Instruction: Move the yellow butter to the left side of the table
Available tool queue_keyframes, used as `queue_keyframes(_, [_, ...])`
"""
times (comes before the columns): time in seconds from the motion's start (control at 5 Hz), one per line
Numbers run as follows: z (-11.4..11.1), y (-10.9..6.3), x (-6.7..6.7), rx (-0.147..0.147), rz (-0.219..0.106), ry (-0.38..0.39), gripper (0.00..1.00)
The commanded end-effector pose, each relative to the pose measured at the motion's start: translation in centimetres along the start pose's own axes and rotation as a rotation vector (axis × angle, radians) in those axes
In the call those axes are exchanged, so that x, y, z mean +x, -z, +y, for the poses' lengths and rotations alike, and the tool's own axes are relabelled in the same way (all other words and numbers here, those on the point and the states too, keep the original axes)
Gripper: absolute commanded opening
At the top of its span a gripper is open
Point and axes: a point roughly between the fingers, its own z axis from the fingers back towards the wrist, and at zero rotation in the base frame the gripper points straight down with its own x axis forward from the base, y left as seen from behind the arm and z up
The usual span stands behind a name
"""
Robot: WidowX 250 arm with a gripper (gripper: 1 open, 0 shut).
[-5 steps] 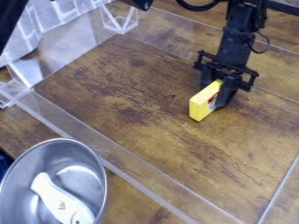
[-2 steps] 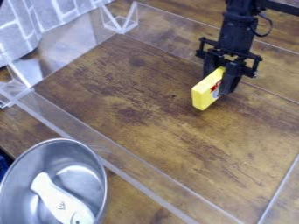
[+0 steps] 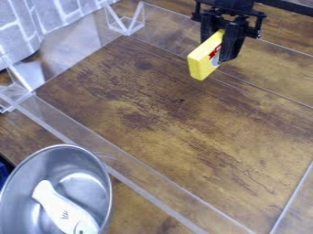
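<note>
Landmark for all positions: the wooden table [image 3: 184,128], dark brown planks, enclosed by a clear plastic wall [image 3: 86,146] that runs along its near-left edge and around the back.

Far left, off the table's near-left corner: metal bowl [image 3: 55,196], round, shiny, sitting outside the clear wall. Inside the bowl lies a white utensil [image 3: 55,208], pale and curved; its exact kind cannot be told at this resolution.

Upper left, beyond the table's left edge: grey cloth with a white grid pattern, partly behind the clear wall. Details blurred.

Table middle: bare wood grain, some darker stains near the centre.

Upper right, above the table's back-right part: yellow butter [image 3: 207,57], a box-shaped block, tilted with its long axis running from lower left to upper right. A red-and-white label shows on its right-facing side. The block is off the wood, held in the air; its lower end hangs free over the planks.

Just right of and above the block: gripper [image 3: 229,41], black, pointing steeply down from the top edge of the view. Jaws are clamped on the upper end of the yellow butter, one finger each side. The arm above it is cut off by the frame.

Butter location relative to table: over the back-right region, well apart from the left side.
</note>
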Motion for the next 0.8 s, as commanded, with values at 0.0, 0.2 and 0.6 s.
queue_keyframes(0.0, [0.8,-3.4,-3.7,0.006,-0.089,-0.020,0.00])
queue_keyframes(0.2, [2.8,-3.5,-6.4,0.006,-0.094,-0.067,0.00])
queue_keyframes(0.6, [7.8,-0.9,-11.7,0.002,-0.074,-0.166,0.00])
